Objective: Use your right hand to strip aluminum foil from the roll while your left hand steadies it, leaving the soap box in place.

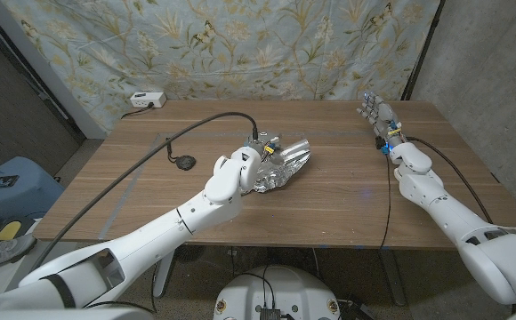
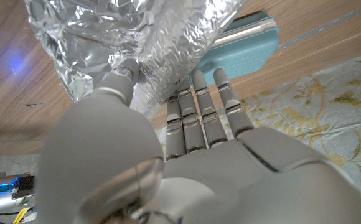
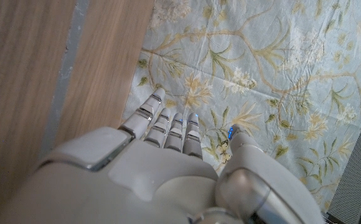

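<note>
A crumpled mass of aluminum foil (image 1: pixel 285 165) around the roll lies at the table's middle. My left hand (image 1: pixel 238 171) is on its left side; in the left wrist view the thumb (image 2: pixel 119 81) and the fingers (image 2: pixel 199 99) close on the foil (image 2: pixel 131 37) from either side. A teal soap box (image 2: pixel 246 38) lies just beyond the foil, touching its far edge. My right hand (image 1: pixel 382 123) is at the table's far right, well away from the foil, fingers straight and apart, holding nothing. Its fingers (image 3: pixel 168 127) reach past the table's back edge toward the cloth.
A black cable arcs over the table's left half to my left hand. A white power strip (image 1: pixel 145 100) sits at the back left corner. A floral cloth (image 1: pixel 240 44) hangs behind the table (image 1: pixel 347 204).
</note>
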Controlling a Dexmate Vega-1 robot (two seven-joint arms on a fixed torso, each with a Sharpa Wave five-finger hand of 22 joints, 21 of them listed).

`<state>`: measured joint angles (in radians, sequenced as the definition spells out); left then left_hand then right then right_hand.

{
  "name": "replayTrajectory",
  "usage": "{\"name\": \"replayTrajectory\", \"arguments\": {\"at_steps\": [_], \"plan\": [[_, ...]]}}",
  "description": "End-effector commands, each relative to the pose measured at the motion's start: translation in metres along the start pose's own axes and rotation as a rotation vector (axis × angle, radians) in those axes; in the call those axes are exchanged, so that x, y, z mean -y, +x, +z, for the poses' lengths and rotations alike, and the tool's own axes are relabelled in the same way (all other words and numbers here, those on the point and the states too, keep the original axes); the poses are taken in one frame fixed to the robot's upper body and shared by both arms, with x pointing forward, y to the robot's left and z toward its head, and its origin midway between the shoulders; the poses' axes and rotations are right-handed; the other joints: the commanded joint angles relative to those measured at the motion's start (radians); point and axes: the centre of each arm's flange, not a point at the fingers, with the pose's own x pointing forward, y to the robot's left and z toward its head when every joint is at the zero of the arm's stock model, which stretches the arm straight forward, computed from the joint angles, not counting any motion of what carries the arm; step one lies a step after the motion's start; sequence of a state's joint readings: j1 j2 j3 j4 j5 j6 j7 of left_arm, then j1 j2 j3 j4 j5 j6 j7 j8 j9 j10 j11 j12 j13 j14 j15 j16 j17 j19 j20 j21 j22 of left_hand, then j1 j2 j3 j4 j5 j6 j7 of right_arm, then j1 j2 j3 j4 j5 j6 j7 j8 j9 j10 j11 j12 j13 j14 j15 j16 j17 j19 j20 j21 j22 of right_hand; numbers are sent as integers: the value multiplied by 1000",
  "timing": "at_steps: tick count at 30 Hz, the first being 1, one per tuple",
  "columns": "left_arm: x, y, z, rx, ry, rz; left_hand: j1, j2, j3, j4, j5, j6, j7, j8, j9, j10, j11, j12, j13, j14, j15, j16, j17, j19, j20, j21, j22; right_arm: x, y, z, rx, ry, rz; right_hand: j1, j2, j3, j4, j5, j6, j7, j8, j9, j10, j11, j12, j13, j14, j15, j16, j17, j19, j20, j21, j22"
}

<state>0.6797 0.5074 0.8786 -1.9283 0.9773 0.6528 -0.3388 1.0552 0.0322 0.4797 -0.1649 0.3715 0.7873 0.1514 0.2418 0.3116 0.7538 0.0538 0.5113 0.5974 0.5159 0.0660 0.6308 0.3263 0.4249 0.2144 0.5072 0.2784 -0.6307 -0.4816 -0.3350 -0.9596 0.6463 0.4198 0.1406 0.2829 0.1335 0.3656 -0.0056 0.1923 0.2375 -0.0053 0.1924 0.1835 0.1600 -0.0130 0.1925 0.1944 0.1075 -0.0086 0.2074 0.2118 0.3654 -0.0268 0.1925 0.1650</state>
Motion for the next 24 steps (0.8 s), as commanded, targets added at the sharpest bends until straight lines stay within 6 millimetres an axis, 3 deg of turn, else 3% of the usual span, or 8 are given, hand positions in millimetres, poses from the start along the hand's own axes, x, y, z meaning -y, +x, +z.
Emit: {"name": "replayTrajectory", "arguments": {"at_steps": [1, 20, 24], "plan": [[-5, 4, -11, -9, -96, -11, -8, 6, 15, 14, 12, 15, 0, 6, 8, -1, -6, 7, 72, -1, 7, -24, -19, 7, -1, 9, 0, -7, 3, 5, -12, -17, 14, -4, 3, 7, -4, -3, 6, 1, 3, 5, 7, 1, 4, 2, 9, 0, 6, 1, 2, 10, 1, 6], [-9, 7, -10, 6, -198, -2, -25, 7, 23, 15, 18, 28, -3, 5, 17, 8, -13, 17, 72, 23, 4, -81, -73, 9, -3, 22, -10, -3, -2, 10, -29, -34, 22, -6, 3, 8, -5, -4, 7, 2, 3, 5, 7, 2, 4, 2, 10, 5, 6, 2, 3, 13, 1, 6], [-9, 8, -10, 12, -219, -6, -41, 1, 25, 14, 21, 26, -2, 1, 26, 1, -13, 22, 75, 93, 10, -108, -115, 80, -20, 60, -21, -2, -3, 11, -31, -37, 21, -6, 4, 9, -5, -4, 6, 2, 3, 5, 7, 2, 4, 2, 11, 5, 6, 2, 2, 13, 1, 6]]}}
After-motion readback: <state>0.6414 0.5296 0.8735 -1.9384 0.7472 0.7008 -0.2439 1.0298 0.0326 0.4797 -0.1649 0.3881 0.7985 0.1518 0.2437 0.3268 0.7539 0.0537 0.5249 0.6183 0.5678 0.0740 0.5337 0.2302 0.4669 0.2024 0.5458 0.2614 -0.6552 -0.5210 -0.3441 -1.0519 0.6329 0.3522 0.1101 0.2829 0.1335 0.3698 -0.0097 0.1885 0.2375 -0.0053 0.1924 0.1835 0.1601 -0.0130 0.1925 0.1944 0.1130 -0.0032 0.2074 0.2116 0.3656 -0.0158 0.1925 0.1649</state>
